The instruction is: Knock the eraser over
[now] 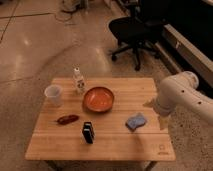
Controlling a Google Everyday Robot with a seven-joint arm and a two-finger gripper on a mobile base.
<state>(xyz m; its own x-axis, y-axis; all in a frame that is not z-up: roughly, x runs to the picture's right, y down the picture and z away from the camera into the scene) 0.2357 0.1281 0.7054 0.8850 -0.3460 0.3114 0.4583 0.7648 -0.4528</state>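
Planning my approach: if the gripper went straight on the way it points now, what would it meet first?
The gripper points down at the right edge of the table, so probably the tabletop there; depth is unclear. The eraser stands off that line, mid-table.

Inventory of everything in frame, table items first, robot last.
table: 1, light wood, centre of view
eraser: 1, black, upright, front centre of table
bowl: 1, orange, middle of table
cup: 1, clear-whitish, image-left side of table
bottle: 1, white, back of table, between cup and bowl
small item: 1, red-brown, lying flat, front left of bowl
sponge: 1, blue, image-right side of table
office chair: 1, black, on floor behind table
arm: 1, white, at table's image-right edge
gripper: 1, pale, beside sponge at that edge, well apart from eraser
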